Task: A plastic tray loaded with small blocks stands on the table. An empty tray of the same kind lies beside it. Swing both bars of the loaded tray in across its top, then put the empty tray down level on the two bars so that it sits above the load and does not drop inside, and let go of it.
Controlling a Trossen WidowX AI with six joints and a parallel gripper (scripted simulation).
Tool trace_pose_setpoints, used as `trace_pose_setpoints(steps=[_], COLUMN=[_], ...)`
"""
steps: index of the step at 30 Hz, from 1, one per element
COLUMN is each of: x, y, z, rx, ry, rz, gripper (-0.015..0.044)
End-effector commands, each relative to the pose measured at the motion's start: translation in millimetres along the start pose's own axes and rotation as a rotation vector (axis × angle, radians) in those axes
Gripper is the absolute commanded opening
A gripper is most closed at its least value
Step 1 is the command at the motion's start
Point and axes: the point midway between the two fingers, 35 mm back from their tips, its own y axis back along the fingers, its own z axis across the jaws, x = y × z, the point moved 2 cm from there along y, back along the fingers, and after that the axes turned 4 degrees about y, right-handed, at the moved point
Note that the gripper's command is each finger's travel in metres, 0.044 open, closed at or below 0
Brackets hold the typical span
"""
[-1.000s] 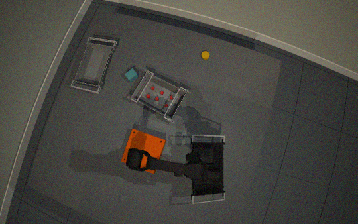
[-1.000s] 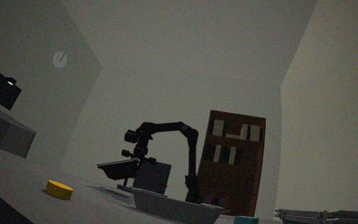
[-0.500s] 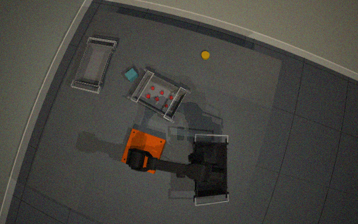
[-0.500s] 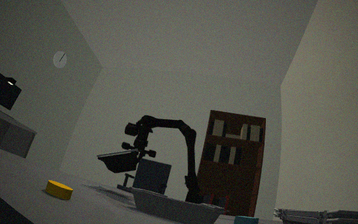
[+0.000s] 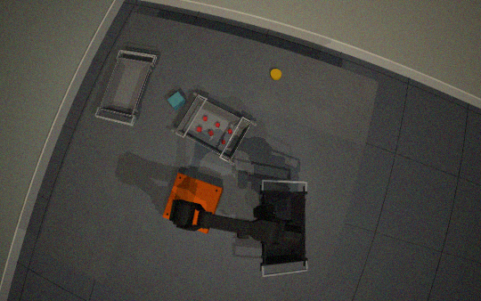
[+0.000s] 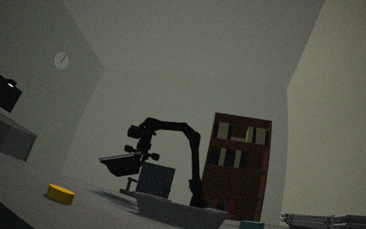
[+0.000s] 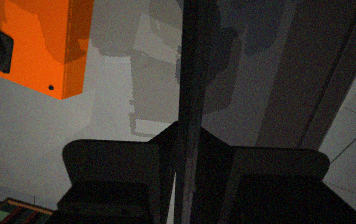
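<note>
The loaded tray stands on the table with several small red blocks inside. Its left wire bar and right wire bar appear to lie across the top near the ends. My gripper is shut on one long wall of a dark empty tray. That tray hangs above the table, roughly upright, to the right of and nearer the bottom than the loaded tray in the top view. Its bars stick out beyond its ends. The arm hides the grip in the top view.
Another empty tray stands at the upper left. A teal block lies between it and the loaded tray. A yellow disc lies at the back. The orange base plate is below the loaded tray in the top view.
</note>
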Motion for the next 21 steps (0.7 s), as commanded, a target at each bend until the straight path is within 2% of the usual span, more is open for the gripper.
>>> trace_pose_setpoints(steps=[1, 7, 21], x=[0.7, -1.9, -57.4], y=[3.9, 3.9, 5.1], z=[-2.7, -3.3, -11.2], rx=[0.016, 0.017, 0.020], ry=[0.004, 0.010, 0.134], rz=[0.004, 0.004, 0.002], gripper=[0.0000, 0.0000, 0.0000])
